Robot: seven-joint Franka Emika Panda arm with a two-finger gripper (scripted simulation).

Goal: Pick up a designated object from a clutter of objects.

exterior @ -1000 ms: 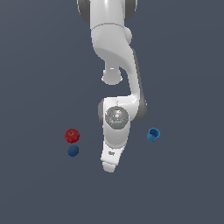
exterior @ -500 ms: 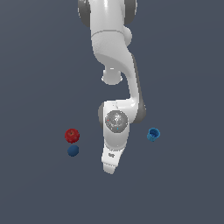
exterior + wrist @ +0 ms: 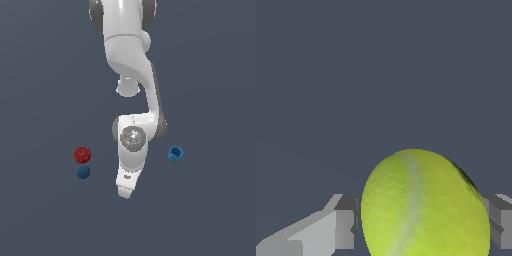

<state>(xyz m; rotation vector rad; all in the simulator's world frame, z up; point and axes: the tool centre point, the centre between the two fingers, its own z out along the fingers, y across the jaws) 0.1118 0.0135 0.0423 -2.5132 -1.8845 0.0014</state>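
Observation:
In the wrist view the designated object, a yellow-green ball point(image 3: 423, 205) with a pale seam, nearly fills the space between my gripper's point(image 3: 421, 226) two fingers. One grey finger point(image 3: 345, 227) sits at one side of the ball and the other finger point(image 3: 500, 225) at the opposite side, with a thin gap showing between the left finger and the ball. In the exterior view my gripper point(image 3: 124, 192) points down at the floor and the arm hides the ball. The rest of the clutter lies apart: a red apple-like ball point(image 3: 82, 154) and a dark blue ball point(image 3: 83, 172) on the exterior view's left.
A bright blue cup-like piece point(image 3: 175, 153) lies on the exterior view's right of the arm. The white arm point(image 3: 131, 75) reaches down from the top of that view over a plain dark grey floor.
The arm has sunk very slightly toward the floor and has hardly moved otherwise. The red ball, dark blue ball and blue cup-like piece stay where they were.

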